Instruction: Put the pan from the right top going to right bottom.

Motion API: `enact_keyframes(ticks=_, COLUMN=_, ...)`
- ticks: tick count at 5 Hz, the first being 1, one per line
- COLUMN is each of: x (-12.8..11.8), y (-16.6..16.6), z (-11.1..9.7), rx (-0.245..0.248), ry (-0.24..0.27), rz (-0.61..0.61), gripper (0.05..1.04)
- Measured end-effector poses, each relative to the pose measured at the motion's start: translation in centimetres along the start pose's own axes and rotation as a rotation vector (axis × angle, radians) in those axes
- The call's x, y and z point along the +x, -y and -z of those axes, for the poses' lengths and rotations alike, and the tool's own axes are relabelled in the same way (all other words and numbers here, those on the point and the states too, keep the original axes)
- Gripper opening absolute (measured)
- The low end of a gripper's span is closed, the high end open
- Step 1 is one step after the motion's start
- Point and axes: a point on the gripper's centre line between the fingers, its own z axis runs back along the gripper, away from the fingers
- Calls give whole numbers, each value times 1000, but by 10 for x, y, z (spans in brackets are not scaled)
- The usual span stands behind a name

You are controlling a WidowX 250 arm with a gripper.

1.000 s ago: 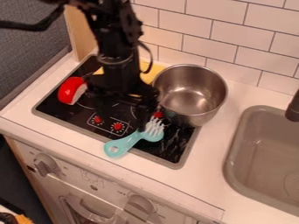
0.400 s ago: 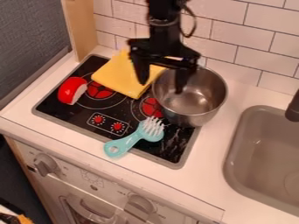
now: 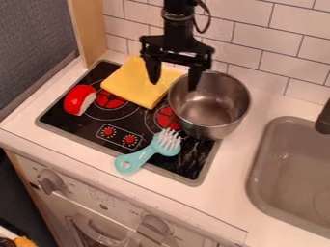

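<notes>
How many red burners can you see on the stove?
2: one beside the red toy, another partly covered by the pan. More may be hidden under the cloth or pan.

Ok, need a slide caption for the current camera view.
Open gripper hangs over yellow cloth and metal pot; brush lies on the stovetop's front edge.

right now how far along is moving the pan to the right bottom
Nothing looks done yet: the pan sits at the stove's upper right. Nothing is in hand; the gripper hangs open. Left: grasping, moving and releasing it near the brush.
</notes>
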Motion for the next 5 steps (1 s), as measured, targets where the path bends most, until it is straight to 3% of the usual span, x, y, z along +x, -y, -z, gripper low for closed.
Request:
enact_keyframes(ticks=1, x=3, y=-1, z=27, rx=-15, ry=-74, rz=-5, gripper=1000)
enact_keyframes(ticks=2, x=6, y=5, z=46, rx=-42, ry=-115, rz=3, gripper=934)
enact_keyframes(ticks=4, x=1, y=5, z=53, rx=-69, ry=-107, rz=20, gripper=364)
enact_keyframes(ticks=5, x=-3, y=11, z=38, rx=-72, ry=-55, rz=41, gripper=157)
